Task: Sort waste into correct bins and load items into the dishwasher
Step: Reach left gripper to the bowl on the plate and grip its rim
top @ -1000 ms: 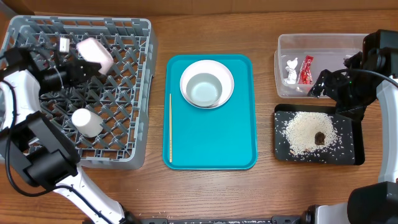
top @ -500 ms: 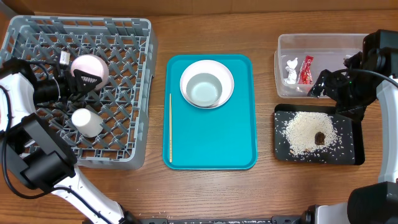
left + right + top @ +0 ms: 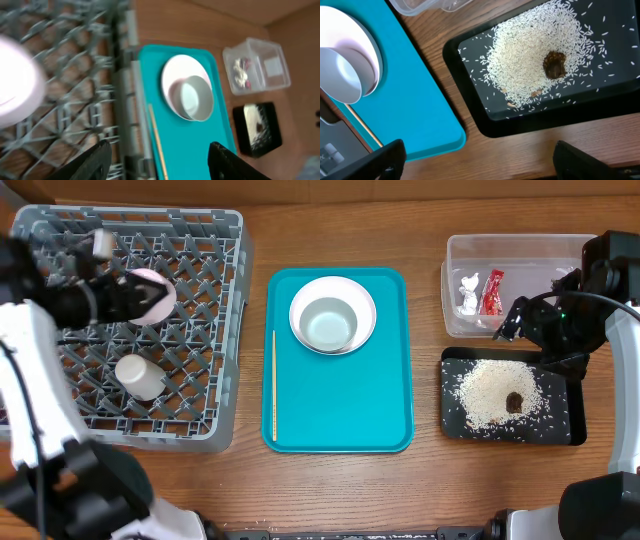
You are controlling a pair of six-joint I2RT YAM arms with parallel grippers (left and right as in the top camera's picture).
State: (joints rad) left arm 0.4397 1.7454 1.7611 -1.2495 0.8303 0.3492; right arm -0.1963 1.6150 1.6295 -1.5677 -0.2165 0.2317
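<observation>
Since a second earlier, the pale pink bowl (image 3: 152,292) had come down from a tilted hold to sit in the far half of the grey dish rack (image 3: 215,330). The left gripper (image 3: 159,150) had opened, with nothing between its fingers. A small white cup (image 3: 138,376) lay in the rack just nearer than the bowl. On the teal tray (image 3: 340,410) the grey bowl (image 3: 330,323) sat on the white plate (image 3: 296,308), with a thin wooden stick (image 3: 274,385) along the tray's left edge. At right, the red wrapper (image 3: 491,292) and tissue (image 3: 468,292) lay in the clear tub (image 3: 520,246). Rice (image 3: 485,392) and the brown lump (image 3: 515,402) lay on the black tray (image 3: 565,415). The right gripper (image 3: 480,160) hung wide open and empty over that tray's far edge.
</observation>
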